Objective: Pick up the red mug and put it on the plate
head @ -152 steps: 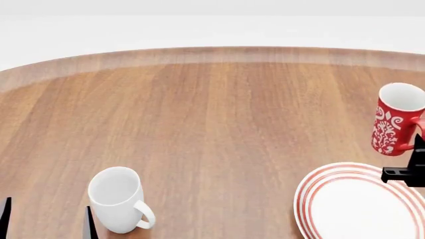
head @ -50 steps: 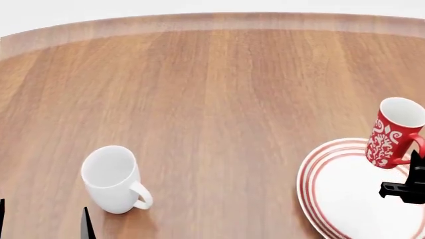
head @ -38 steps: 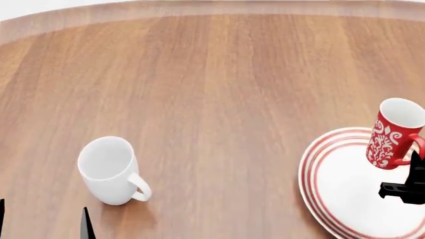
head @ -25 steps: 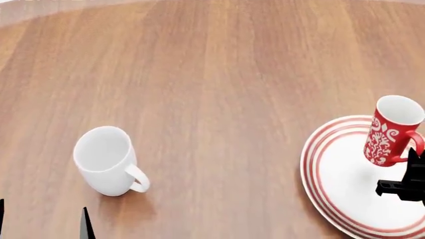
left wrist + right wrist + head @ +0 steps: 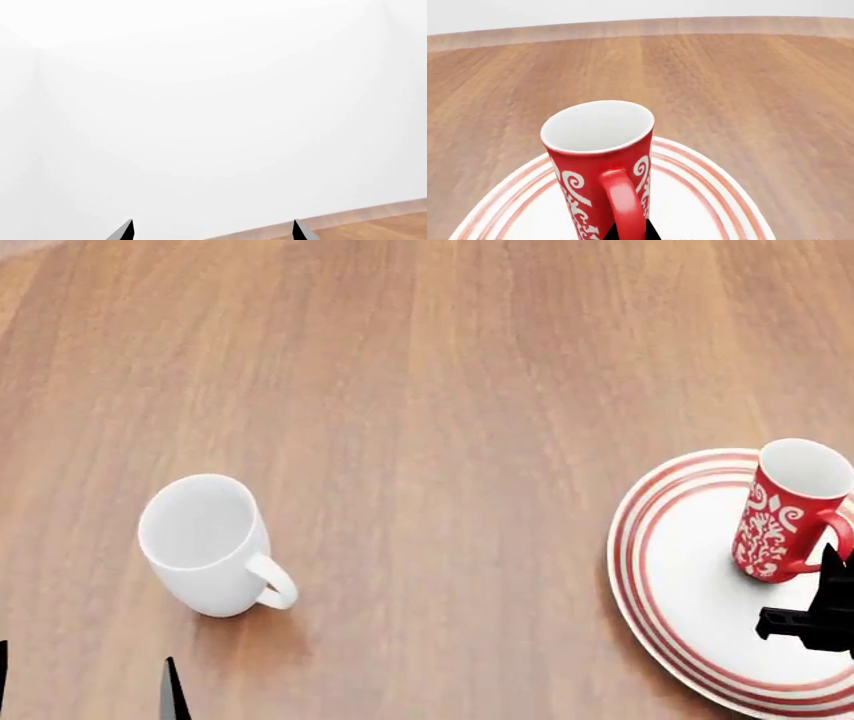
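Red mug (image 5: 787, 512) now lowered onto plate (image 5: 667, 585), right gripper (image 5: 817, 612) fingers still gripping its handle; release remains.

The red mug (image 5: 787, 512), tall, slim, white-swirled, white inside, stands nearly upright over the plate (image 5: 667, 590), toward its 1 o'clock rim, handle at 5 o'clock. The plate, white with red rings, lies flat.

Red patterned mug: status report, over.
Right claw shut on tall red patterned mug by the handle, over red-ringed white plate. Left claw open, idle. Plain white mug well clear.
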Motion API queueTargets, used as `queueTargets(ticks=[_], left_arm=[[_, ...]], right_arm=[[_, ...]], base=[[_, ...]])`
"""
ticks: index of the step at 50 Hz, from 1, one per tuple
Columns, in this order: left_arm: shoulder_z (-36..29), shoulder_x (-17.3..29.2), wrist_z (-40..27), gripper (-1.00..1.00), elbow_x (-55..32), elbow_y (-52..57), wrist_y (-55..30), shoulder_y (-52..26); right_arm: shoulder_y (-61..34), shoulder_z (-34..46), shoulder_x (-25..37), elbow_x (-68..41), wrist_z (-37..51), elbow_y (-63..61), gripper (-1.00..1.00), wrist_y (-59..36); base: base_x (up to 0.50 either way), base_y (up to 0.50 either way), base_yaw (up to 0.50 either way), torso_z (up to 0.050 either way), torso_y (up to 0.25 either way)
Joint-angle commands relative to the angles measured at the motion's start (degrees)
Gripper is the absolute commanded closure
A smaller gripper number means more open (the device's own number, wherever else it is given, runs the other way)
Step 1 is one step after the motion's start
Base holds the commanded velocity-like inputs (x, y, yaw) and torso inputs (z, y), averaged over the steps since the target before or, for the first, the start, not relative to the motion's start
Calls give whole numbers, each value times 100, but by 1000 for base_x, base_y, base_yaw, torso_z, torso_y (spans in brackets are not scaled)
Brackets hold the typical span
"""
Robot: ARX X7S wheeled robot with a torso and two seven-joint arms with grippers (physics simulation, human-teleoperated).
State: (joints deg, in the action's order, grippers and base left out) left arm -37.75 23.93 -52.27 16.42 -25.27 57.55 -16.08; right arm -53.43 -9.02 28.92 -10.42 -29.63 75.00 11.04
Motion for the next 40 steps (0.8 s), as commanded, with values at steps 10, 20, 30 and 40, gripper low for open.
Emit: queueTargets(ticks=[10, 20, 30, 40], left_arm=[[-171, 67, -158, -100, -5, -5, 7, -72], [-234, 98, -239, -100, 25, 8, -15, -99], [-303, 127, -309, -100, 50, 10, -17, -131], [-373, 156, -374, -100, 67, 15, -26, -162]], right_arm=[[18, -371, -32, 268, -41, -12, 100, 24], [83, -461, -71, 403, -132, -14, 100, 26], [111, -529, -85, 501, -205, -15, 100, 34], [216, -532, -103, 632, -275, -13, 100, 35]], base=[[0, 0, 0, 0, 0], [0, 0, 0, 0, 0], [0, 0, 0, 0, 0], [0, 0, 0, 0, 0]])
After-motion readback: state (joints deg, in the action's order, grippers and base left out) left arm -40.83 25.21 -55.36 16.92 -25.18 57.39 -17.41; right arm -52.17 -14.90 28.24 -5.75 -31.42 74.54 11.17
